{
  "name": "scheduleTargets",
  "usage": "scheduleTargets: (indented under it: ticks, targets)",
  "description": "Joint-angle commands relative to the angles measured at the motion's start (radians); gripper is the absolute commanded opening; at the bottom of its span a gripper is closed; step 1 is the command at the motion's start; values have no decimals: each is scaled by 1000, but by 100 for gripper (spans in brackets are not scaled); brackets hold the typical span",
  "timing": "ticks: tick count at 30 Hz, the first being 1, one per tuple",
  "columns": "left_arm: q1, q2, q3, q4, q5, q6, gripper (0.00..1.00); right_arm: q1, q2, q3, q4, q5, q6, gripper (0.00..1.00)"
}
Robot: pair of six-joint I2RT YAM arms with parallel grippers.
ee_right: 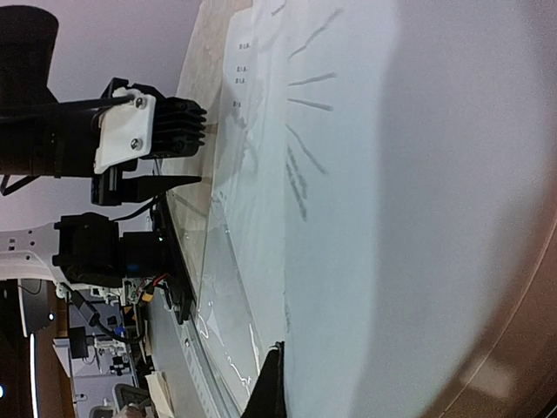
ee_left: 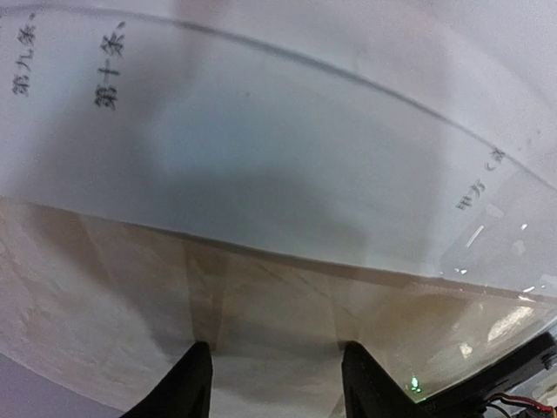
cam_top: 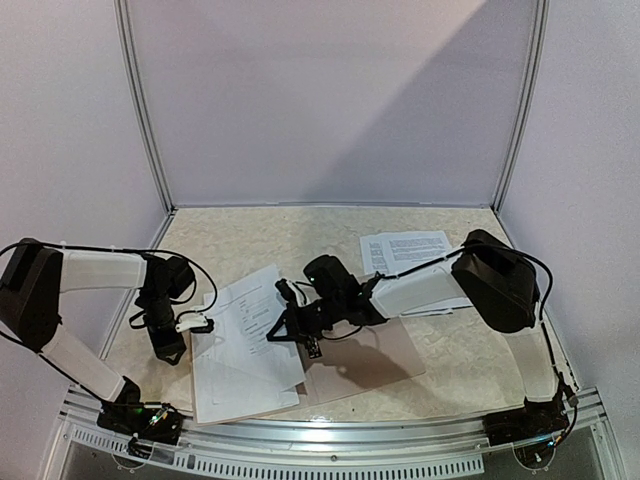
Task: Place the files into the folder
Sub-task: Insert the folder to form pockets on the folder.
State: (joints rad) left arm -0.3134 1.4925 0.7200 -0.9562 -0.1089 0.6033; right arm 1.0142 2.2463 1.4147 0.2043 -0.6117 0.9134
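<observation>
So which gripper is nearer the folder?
Right. The right gripper sits near the middle of the folder, over the files overlapping it; the left gripper is at those files' far left edge, off the folder.

This is a robotics lab test cell. Plain pale wall panels (cam_top: 320,100) in metal framing box in a marbled beige surface (cam_top: 300,230). The left arm (cam_top: 95,270) and right arm (cam_top: 440,285) mount on a slotted aluminium rail (cam_top: 330,440) along the frame's bottom. Cluttered equipment (ee_right: 96,357) shows at the lower left of the right wrist view.
</observation>
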Motion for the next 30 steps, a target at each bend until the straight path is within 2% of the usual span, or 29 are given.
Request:
scheduleTargets:
  ticks: [1,6,12,18,22,30]
  targets:
    - [-9,35,-26,57,34,-13,52,-2,41,11,99,70,65,0]
    - [-8,32,-37,63,29,-13,51,-3,65,42,120,120,97,0]
    - [-9,31,-31,61,45,-13,51,12,117,106,91,106,99,0]
    - [-8,32,-31,58,56,-11,50,8,93,98,65,134,103,0]
    - [-8,34,-31,57,64,-13,49,11,76,79,37,80,91,0]
    - [-6,19,-4,29,65,2,50,21,-5,-3,87,-84,76,0]
